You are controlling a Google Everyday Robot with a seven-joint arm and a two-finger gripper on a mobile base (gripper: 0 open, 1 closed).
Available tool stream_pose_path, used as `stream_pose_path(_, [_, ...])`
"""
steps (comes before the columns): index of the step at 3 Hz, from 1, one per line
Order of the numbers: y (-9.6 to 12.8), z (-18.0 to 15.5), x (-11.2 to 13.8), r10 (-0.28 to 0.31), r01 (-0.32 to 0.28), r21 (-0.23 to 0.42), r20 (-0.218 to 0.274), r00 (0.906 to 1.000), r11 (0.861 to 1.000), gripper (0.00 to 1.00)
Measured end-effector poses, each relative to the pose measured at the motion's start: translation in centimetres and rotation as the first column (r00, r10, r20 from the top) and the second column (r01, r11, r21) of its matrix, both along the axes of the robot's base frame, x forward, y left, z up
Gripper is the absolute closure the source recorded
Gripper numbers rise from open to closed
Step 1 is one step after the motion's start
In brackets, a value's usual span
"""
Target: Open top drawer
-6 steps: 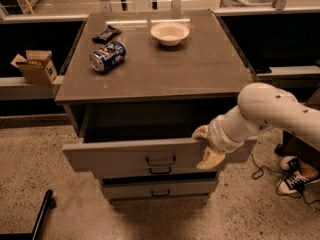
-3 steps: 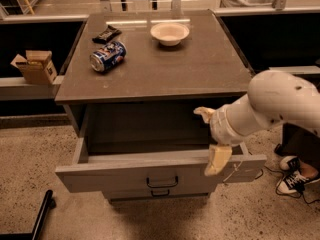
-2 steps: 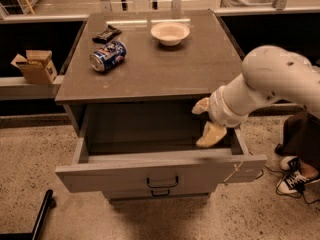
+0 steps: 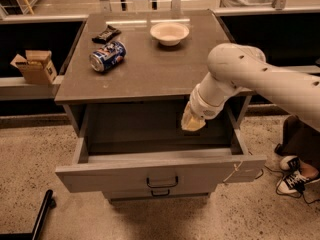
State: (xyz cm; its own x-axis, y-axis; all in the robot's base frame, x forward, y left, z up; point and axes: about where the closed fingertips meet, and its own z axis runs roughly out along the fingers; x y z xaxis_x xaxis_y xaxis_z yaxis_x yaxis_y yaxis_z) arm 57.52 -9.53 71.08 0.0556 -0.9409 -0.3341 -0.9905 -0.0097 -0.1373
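On the worktop (image 4: 150,76) the can (image 4: 107,56) and the bowl (image 4: 169,33) lie where they were. Below them the top drawer (image 4: 125,176) stands pulled well out, far further than two seconds ago. To the right, the gripper (image 4: 193,121) has lifted off the drawer's front and hangs over the opened drawer, just under the worktop's edge. It is closed. The opening looks done.
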Motion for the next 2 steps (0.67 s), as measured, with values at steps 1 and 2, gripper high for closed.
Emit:
stream_pose_path(1, [1.6, -3.2, -1.9, 0.028, -0.028, -0.023, -0.016, 0.9995, 0.999, 1.00])
stream_pose_path(2, [1.9, -7.0, -4.2, 0.037, -0.039, -0.054, -0.034, 0.9987, 0.998, 1.00])
